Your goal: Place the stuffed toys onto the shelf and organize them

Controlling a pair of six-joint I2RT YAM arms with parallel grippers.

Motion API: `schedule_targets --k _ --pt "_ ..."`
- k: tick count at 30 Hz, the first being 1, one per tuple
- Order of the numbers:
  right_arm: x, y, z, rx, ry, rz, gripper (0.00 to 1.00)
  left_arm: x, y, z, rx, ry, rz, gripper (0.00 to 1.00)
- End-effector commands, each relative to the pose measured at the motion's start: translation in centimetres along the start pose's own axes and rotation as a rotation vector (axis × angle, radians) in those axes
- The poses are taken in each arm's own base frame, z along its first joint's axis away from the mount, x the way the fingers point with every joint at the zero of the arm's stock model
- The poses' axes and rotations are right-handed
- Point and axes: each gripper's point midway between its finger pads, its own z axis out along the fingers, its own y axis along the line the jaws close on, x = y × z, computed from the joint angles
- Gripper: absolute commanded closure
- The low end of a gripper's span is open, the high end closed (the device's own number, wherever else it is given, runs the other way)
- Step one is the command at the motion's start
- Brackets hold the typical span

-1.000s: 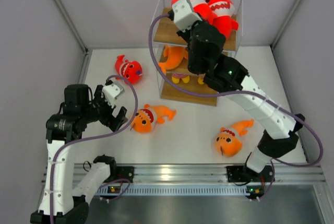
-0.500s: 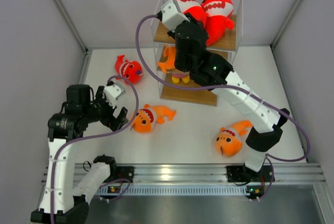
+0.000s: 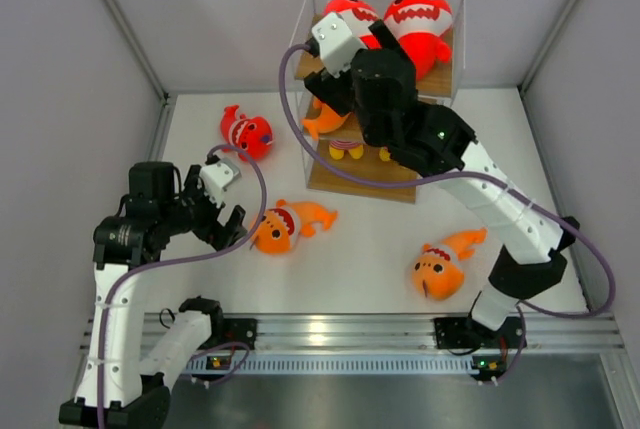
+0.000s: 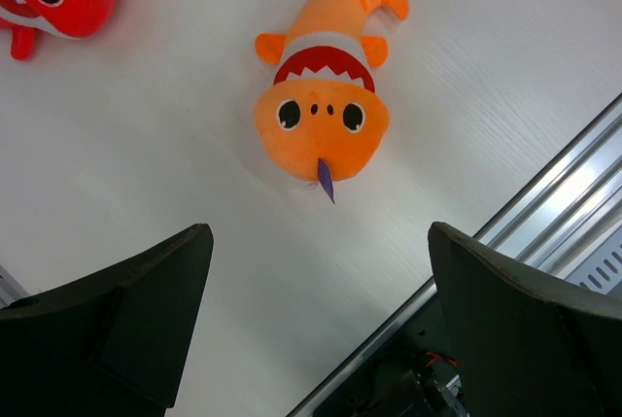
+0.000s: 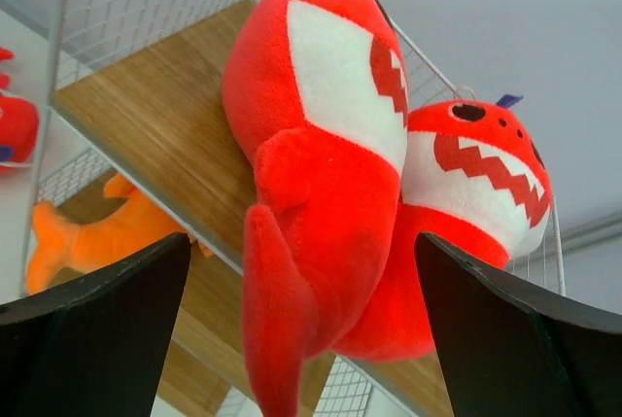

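Observation:
The shelf [image 3: 432,74] stands at the back of the table. Two red sharks lie on its top board, one [image 5: 321,145] leaning against the other [image 5: 476,184]. An orange fish [image 5: 97,232] lies on the middle board. My right gripper [image 5: 301,339] is open just in front of the top board, and the nearer shark's tail hangs between its fingers without being gripped. A third red shark [image 3: 246,132] lies on the table left of the shelf. My left gripper [image 4: 321,320] hovers open above an orange fish [image 4: 326,111]. Another orange fish [image 3: 443,267] lies front right.
Something small, yellow and striped [image 3: 347,150] sits on the shelf's lower board. Grey walls close in the white table on three sides. A metal rail [image 3: 330,329] with the arm bases runs along the near edge.
My right gripper has opened and let go of the red shark, which now rests on the top board beside the other. The right wrist shifted a little. The left arm has not moved.

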Motion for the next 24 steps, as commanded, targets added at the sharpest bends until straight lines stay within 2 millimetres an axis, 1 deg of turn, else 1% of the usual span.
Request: schedule_targets --k 1,2,3,4,5,6,8,9,10,11,12,13,14,15,16,17,18,19,20,22,23,24 --pt "-2.6 -1.7 -3.6 -0.125 -0.142 0.116 0.01 -0.9 0.1 0.2 0.004 -0.045 0.034 0.01" --pt "-2.7 -2.1 -4.4 -0.147 -0.166 0.124 0.0 -0.9 0.1 0.2 0.006 -0.045 0.036 0.01" --pt "-3.0 -1.9 -4.9 -0.178 -0.19 0.129 0.01 -0.9 0.1 0.3 0.006 -0.043 0.034 0.01" --pt "-3.8 -1.4 -5.5 -0.238 -0.239 0.137 0.01 -0.9 0.1 0.3 0.008 -0.044 0.035 0.01" --pt "-4.2 -2.0 -6.6 -0.259 -0.279 0.156 0.01 -0.8 0.0 0.4 0.012 -0.04 0.034 0.01" --pt "-5.0 -1.5 -7.5 -0.317 -0.329 0.17 0.01 -0.8 0.1 0.5 0.015 -0.039 0.031 0.01" --pt "-5.5 -1.9 -8.6 -0.35 -0.378 0.191 0.01 -0.7 0.0 0.5 0.017 -0.038 0.032 0.01" --pt "-6.4 -3.6 -9.9 -0.332 -0.43 0.241 0.01 -0.7 0.0 0.5 0.016 -0.039 0.033 0.02" --pt "-6.4 -4.5 -10.1 -0.307 -0.437 0.264 0.01 -0.7 -0.1 0.4 0.017 -0.041 0.033 0.02" --pt "-6.4 -6.1 -10.5 -0.263 -0.446 0.293 0.01 -0.7 0.0 0.4 0.015 -0.041 0.032 0.01" --pt "-6.4 -7.2 -10.3 -0.217 -0.445 0.322 0.05 -0.7 -0.1 0.4 0.017 -0.04 0.033 0.01" --pt "-5.6 -9.4 -9.7 -0.124 -0.41 0.347 0.12 -0.7 -0.1 0.4 0.019 -0.043 0.032 0.01" --pt "-5.2 -10.1 -8.9 -0.087 -0.389 0.353 0.25 -0.7 -0.1 0.4 0.018 -0.045 0.035 0.01" --pt "-5.0 -10.5 -8.3 -0.079 -0.376 0.369 0.29 -0.7 -0.2 0.4 0.021 -0.043 0.033 0.01" --pt "-4.0 -12.4 -7.6 -0.035 -0.345 0.373 0.32 -0.7 -0.3 0.4 0.025 -0.049 0.035 0.01" --pt "-3.5 -12.1 -6.0 -0.033 -0.312 0.369 0.34 -0.8 -0.3 0.4 0.025 -0.049 0.035 0.01" --pt "-3.0 -12.2 -5.2 -0.034 -0.29 0.376 0.34 -0.8 -0.3 0.3 0.025 -0.052 0.035 0.01" --pt "-1.9 -13.0 -4.3 -0.002 -0.255 0.365 0.34 -0.8 -0.3 0.4 0.027 -0.051 0.033 0.01" --pt "-1.4 -12.6 -3.1 0.0 -0.227 0.347 0.31 -0.8 -0.3 0.3 0.024 -0.05 0.031 0.01" --pt "-0.2 -12.7 -1.7 0.022 -0.181 0.335 0.28 -0.9 -0.4 0.2 0.023 -0.055 0.034 0.01" --pt "0.6 -12.0 -0.7 0.011 -0.145 0.32 0.26 -0.8 -0.4 0.2 0.024 -0.054 0.032 0.02" --pt "0.8 -11.7 -0.4 -0.003 -0.141 0.331 0.25 -0.8 -0.4 0.2 0.022 -0.053 0.032 0.01"
